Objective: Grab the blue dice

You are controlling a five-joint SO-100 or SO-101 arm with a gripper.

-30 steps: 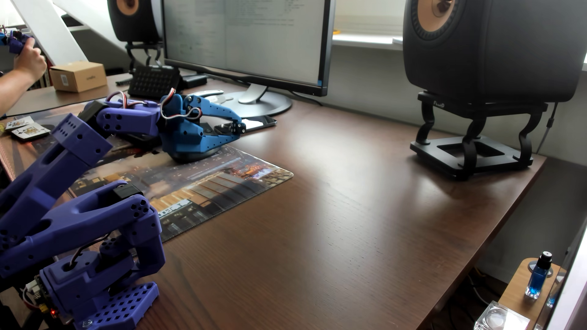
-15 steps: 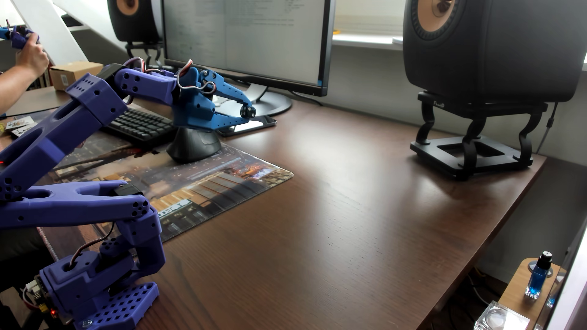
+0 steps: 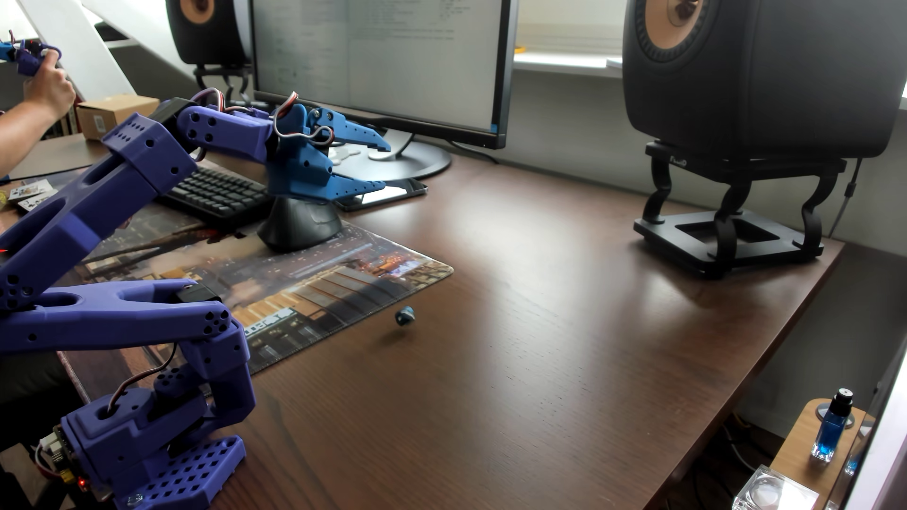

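The blue dice (image 3: 405, 315) is a small dark blue die on the brown desk (image 3: 540, 343), just off the right edge of the printed desk mat (image 3: 314, 289). My gripper (image 3: 386, 165) is blue, raised well above the desk near the monitor base, pointing right. Its jaws stand wide apart and hold nothing. The dice lies far below and a little right of the fingertips. The purple arm reaches from its base (image 3: 157, 451) at the lower left.
A keyboard (image 3: 216, 193) and a dark vertical mouse (image 3: 299, 225) sit under the gripper. A monitor (image 3: 383, 63) stands behind, a speaker on a stand (image 3: 746, 147) at the right. A small bottle of blue liquid (image 3: 832, 431) stands at the lower right. A person's hand (image 3: 46, 93) holds a controller arm at the upper left.
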